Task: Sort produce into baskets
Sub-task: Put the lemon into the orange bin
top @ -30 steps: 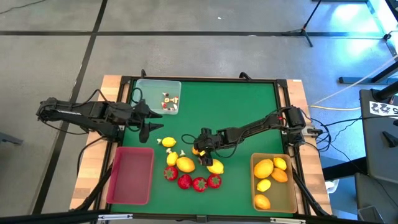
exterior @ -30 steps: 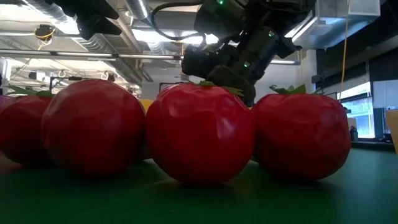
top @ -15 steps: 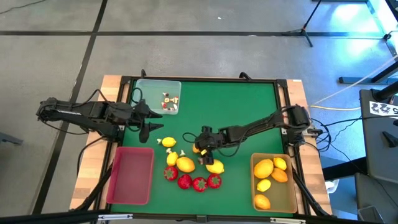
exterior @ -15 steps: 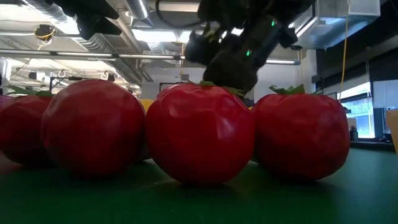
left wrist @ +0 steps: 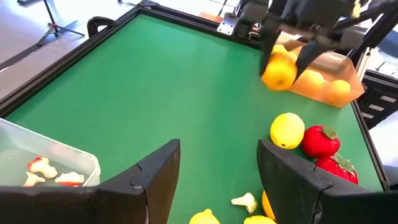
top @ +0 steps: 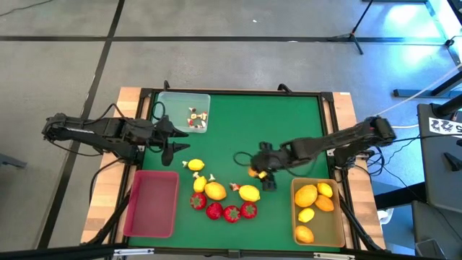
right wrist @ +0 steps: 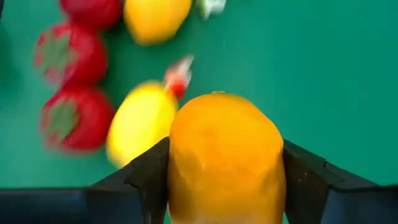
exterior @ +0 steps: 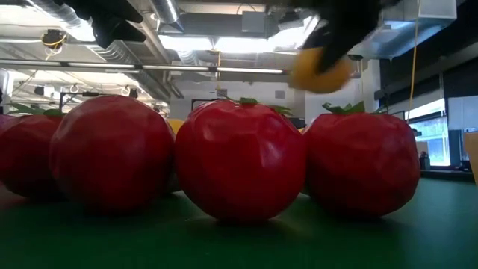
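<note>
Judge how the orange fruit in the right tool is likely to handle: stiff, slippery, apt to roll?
The rounded orange toy fruit looks rigid, showing no denting between the right tool fingers. Its smooth skin may be slippery. Set on the green table mat, it would probably roll.

Grey floor [top: 216,43], perhaps concrete

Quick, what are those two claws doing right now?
Left gripper: open, empty, near the clear tray.
Right gripper: shut on an orange fruit.
</note>
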Robot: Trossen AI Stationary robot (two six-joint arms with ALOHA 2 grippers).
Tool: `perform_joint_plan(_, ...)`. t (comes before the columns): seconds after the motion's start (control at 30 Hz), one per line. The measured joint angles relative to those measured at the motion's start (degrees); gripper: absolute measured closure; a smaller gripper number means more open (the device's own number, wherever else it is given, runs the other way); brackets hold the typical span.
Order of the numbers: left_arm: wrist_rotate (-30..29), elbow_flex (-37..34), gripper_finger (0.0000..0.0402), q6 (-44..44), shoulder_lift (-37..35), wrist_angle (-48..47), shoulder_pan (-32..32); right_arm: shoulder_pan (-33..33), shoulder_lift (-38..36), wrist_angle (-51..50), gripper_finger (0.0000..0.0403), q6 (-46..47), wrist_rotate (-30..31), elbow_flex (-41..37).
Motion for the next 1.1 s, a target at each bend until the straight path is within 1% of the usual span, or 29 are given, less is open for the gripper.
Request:
perform_joint_plan(0.1,0.0,0.0,0.0193,0.0,0.0,0.0,0.0,4.3,-3.3,-9.2,0.0174,7.4,0.9,0.0)
perform_joint_plan(0.2,0.0,0.0,0.0193,0.0,0.0,0.0,0.0,9.9,-5.7,-16.5,0.0174,15.7,2.9,0.0)
perform_joint_plan(0.4,0.0,0.0,0.0193,-0.1,0.0,0.3,0.0,22.3,-7.3,-28.9,0.0174,35.7,7.8,0.0)
perform_joint_plan(0.5,0.0,0.0,0.0193,0.1,0.0,0.3,0.0,27.8,-7.3,-34.8,0.0174,46.1,11.9,-0.1)
perform_joint_plan(0.57,0.0,0.0,0.0193,0.2,0.0,0.3,0.0,29.9,-7.3,-37.0,0.0174,51.1,13.7,-0.6)
perform_joint_plan(0.67,-1.1,0.0,0.0193,0.2,0.0,0.3,0.0,31.8,-7.3,-40.2,0.0174,57.7,13.4,-1.8)
perform_joint_plan(0.8,-1.7,0.0,0.0193,0.6,0.0,0.2,0.0,34.0,-7.3,-39.1,0.0173,60.9,14.1,-5.1)
perform_joint_plan(0.97,-2.3,0.0,0.0193,0.6,0.0,0.2,0.0,33.8,-7.3,-34.3,0.0173,61.1,11.1,-10.8)
perform_joint_plan(1.1,-2.3,0.0,0.0193,0.6,0.0,0.0,0.0,34.0,-7.4,-33.9,0.0173,62.9,10.5,-12.7)
